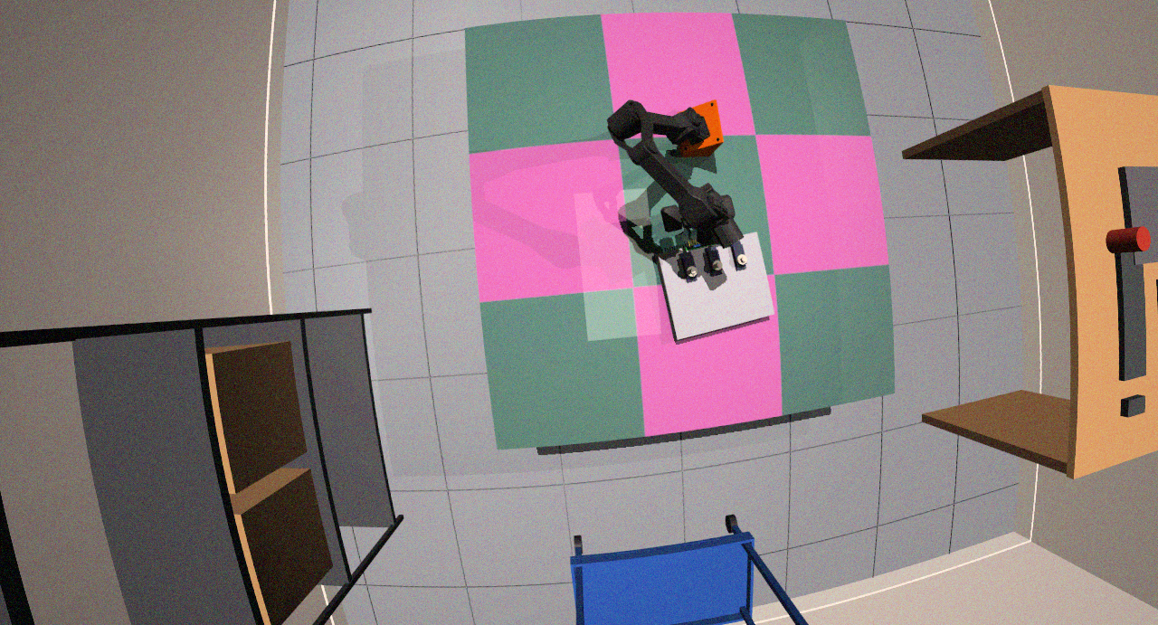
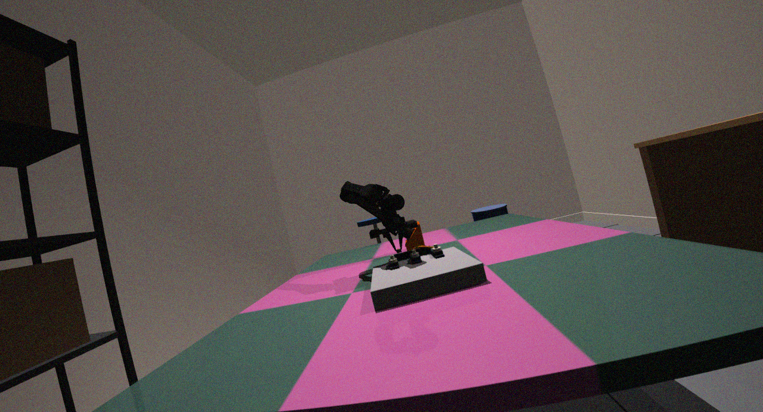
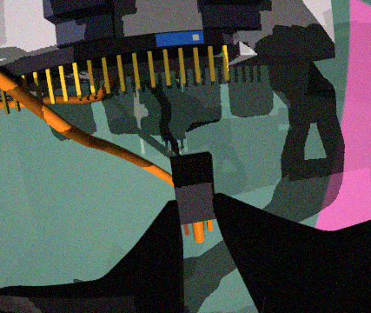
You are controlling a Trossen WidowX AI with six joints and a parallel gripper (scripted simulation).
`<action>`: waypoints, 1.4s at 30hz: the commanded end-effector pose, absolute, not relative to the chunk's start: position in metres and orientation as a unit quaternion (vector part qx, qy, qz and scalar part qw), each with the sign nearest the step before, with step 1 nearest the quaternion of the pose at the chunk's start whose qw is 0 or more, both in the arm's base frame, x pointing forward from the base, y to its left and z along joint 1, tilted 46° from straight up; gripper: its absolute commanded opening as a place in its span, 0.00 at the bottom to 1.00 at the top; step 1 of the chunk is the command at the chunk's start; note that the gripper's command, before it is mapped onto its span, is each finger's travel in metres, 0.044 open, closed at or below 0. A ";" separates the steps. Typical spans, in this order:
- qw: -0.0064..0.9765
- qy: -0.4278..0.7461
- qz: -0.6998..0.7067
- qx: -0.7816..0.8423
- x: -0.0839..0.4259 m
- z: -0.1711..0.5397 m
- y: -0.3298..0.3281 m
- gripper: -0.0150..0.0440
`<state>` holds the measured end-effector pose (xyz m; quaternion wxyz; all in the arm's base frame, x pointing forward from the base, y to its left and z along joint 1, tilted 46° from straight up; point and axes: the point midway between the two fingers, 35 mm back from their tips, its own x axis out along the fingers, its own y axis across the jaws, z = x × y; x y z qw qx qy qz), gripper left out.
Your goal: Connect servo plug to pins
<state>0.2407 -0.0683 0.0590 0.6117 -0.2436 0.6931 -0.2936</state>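
Note:
My gripper (image 3: 195, 204) (image 2: 397, 249) is shut on the plug (image 3: 193, 170), a black and grey block. In the wrist view its black front end faces the pin row and its wire end is between my fingertips. A gap shows between plug and pins. The orange lead (image 3: 95, 145) runs from the left down to the plug. The blue band (image 3: 168, 40) has a pale dot (image 3: 195, 37) at its right end, above gold pins (image 3: 181, 65). The plug appears below the band's right part. Its holes are hidden. The white holder (image 1: 720, 309) (image 2: 427, 273) carries the pin row.
Three dark servos (image 1: 689, 269) (image 1: 716, 263) (image 1: 741, 258) stand along the holder's pin edge. The orange arm base (image 1: 712, 127) (image 2: 414, 238) is behind the arm. More gold pins (image 3: 63, 84) extend left of the band, with the orange lead passing across them.

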 end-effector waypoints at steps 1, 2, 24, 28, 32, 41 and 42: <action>0.614 0.691 -0.293 -0.246 0.255 0.058 -0.069 0.25; 0.614 0.691 -0.293 -0.246 0.259 0.058 -0.068 0.25; 0.614 0.690 -0.293 -0.246 0.274 0.059 -0.070 0.25; 0.614 0.690 -0.293 -0.246 0.276 0.059 -0.070 0.25; 0.614 0.690 -0.293 -0.246 0.279 0.059 -0.070 0.25; 0.614 0.690 -0.293 -0.246 0.285 0.058 -0.071 0.25; 0.614 0.690 -0.293 -0.246 0.285 0.057 -0.071 0.25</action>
